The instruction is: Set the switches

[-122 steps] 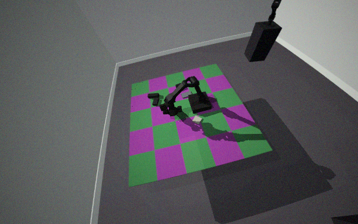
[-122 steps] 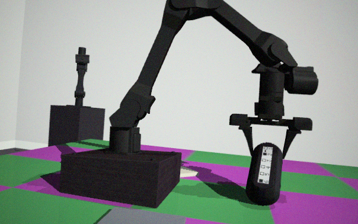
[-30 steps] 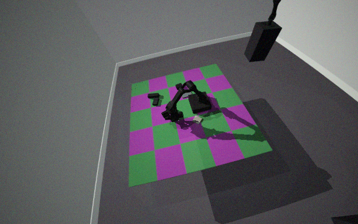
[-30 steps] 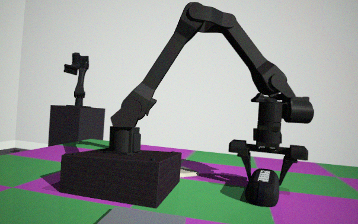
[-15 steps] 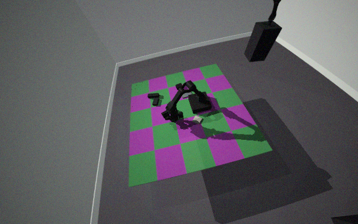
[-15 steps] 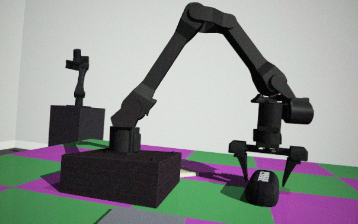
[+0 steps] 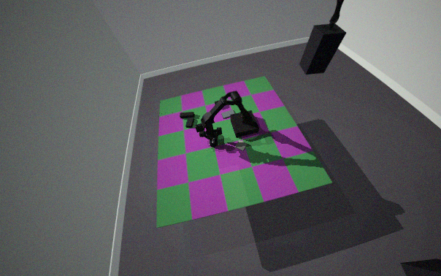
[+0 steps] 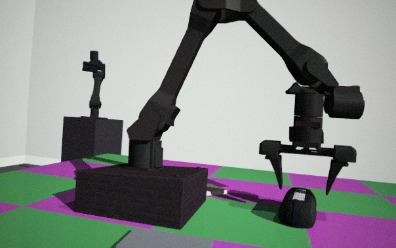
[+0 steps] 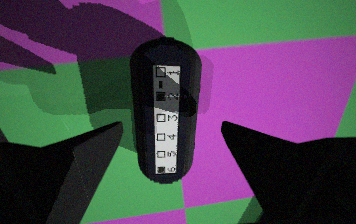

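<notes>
spanning most of the exterior view, a matte black six-joint robot arm [image 7: 219, 106] [image 8: 183, 62] rises from a dark box-shaped pedestal [image 7: 237, 132] [image 8: 131, 193] and bends down at the wrist. beneath it spreads a green and magenta checkered mat [image 7: 204, 198] [image 8: 347, 226] [image 9: 280, 100].

at the arm's end, the black two-fingered claw [image 8: 304, 191] [image 9: 173, 126] points downward, wide open and holding nothing. its tapered fingertips hang above and to either side of the task's thing, apart from it.

that thing, a dark grey controller unit with rounded ends [image 8: 297, 211] [image 9: 187, 145], lies upside down on the mat, clear of the pedestal. its long body runs lengthwise between the fingers in the wrist view.

smallest is the white printed label [image 8: 299, 195] [image 9: 173, 131] on its upturned underside, partly in shadow. squares two and six are filled; one, three, four and five are empty. a small dark bar sits between one and two.

the casing looks stiff and fairly light, its curved sides likely slippery. a low, centred pinch across the narrow width should suit turning it over; gripping near an end may let it swivel. the rocker switches, hidden underneath, deserve gentle handling.
</notes>
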Controlling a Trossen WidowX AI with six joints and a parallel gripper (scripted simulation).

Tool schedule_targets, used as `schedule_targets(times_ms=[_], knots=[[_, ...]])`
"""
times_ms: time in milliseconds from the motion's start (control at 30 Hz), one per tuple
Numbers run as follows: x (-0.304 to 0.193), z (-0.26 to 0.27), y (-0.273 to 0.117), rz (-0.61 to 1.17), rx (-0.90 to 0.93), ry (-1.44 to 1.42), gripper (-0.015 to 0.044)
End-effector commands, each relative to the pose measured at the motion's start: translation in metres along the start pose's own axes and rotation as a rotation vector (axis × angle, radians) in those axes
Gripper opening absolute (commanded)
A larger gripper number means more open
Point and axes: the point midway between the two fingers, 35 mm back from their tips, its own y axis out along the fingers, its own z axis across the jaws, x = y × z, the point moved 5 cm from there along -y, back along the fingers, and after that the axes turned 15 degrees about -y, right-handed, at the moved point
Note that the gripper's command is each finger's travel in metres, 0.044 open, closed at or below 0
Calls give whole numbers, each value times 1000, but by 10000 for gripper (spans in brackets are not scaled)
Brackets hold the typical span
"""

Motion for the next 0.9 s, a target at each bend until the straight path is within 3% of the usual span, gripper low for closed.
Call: schedule_targets(times_ms=[0, 433, 533, 867], knots=[[0, 4, -3, 2, 9, -21, 440], [0, 4, -3, 2, 9, -21, 440], [-1, 2, -4, 1, 23, -80, 361], [-6, -21, -21, -119, 217, -957, 99]])
